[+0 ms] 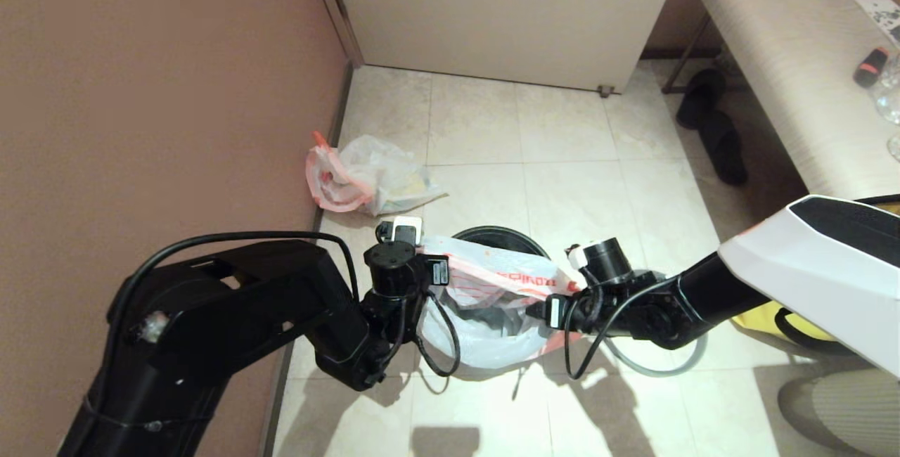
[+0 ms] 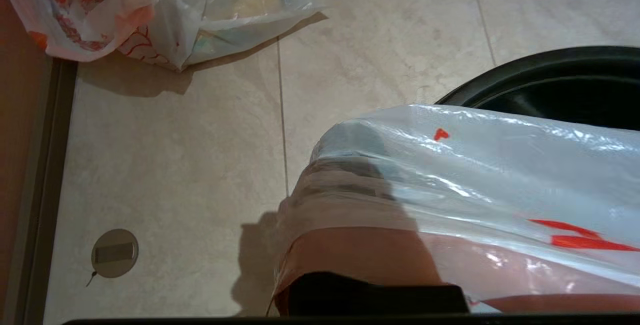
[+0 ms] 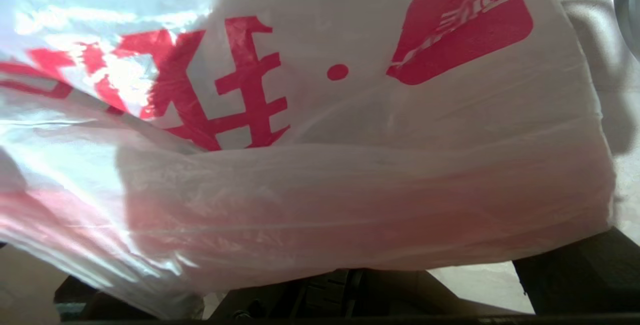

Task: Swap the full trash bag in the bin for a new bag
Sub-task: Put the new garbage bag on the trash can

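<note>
Two bags: the new bag is stretched across the near side of the bin, its long axis running left to right between the two pincers, its body sagging toward the floor in front of the bin; red print shows on its upper band.
Full trash bag: lies slumped on the floor beyond the bin, against the left wall's foot, pink-red handles toward the wall.
Bin: round, black, mouth up, only its far rim showing past the stretched plastic.
Left pincer: clenched on the left end of the new bag, the pink edge bunched at it.
Right pincer: fingers spread wide inside the bag's right end, film draped over them.
Floor: pale beige tiles with thin joints; a small round metal fitting near the left wall.
Room: brown wall left, a pale door at the back, a light tabletop on the right with dark slippers beneath.
</note>
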You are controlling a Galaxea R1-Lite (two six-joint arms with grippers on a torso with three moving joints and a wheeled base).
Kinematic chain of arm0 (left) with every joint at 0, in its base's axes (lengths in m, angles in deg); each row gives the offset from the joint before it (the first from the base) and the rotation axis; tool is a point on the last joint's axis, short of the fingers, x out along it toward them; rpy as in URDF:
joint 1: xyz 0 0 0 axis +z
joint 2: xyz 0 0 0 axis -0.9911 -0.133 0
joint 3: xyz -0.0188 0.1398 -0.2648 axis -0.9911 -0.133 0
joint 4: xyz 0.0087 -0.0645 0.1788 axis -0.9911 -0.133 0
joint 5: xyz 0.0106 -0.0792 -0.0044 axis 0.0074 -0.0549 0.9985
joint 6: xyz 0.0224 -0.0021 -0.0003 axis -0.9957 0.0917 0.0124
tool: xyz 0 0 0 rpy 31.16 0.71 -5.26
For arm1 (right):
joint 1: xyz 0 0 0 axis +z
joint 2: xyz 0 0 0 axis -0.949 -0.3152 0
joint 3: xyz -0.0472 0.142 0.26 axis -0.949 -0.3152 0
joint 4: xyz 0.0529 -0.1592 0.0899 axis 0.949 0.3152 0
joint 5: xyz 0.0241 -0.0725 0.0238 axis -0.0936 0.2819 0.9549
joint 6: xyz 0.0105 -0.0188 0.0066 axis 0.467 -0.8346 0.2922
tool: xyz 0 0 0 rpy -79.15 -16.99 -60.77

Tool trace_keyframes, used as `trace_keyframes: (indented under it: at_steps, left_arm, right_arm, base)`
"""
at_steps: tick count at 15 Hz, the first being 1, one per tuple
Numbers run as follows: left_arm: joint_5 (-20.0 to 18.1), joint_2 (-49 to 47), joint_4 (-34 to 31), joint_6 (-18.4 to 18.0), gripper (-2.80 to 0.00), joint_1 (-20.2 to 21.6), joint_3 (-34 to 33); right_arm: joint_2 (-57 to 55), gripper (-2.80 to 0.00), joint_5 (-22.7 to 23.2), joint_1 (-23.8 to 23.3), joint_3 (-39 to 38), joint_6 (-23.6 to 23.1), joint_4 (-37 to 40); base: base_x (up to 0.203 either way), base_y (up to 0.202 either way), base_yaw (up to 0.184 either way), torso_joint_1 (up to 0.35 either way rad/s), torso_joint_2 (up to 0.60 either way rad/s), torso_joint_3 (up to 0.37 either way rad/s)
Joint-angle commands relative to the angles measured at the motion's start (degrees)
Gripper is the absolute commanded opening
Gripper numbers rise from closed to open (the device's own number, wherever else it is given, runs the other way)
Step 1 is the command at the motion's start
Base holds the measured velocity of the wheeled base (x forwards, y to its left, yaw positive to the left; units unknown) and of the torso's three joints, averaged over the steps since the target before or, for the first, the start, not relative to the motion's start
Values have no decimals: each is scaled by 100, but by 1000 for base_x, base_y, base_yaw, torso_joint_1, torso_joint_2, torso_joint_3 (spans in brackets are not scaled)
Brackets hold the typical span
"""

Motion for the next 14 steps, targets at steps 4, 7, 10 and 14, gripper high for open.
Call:
trace_keyframes:
  at_steps: [4,7,10,14]
  left_arm:
    - [20,-595,52,-8,-280,91,401]
    - [21,-971,160,27,-280,216,992]
    - [75,-980,39,37,-280,299,1069]
    - [-77,-768,-896,741,-280,290,961]
  right_arm:
    - [-71,0,-11,2,30,23,-13]
    - [-62,0,-11,-6,15,23,-13]
    - [-62,0,-11,-15,-5,23,-13]
    - [-62,0,-11,-15,-14,23,-13]
  base:
    - [0,0,0,0,0,0]
    - [0,0,0,0,0,0]
    - [0,0,0,0,0,0]
    - [0,0,0,0,0,0]
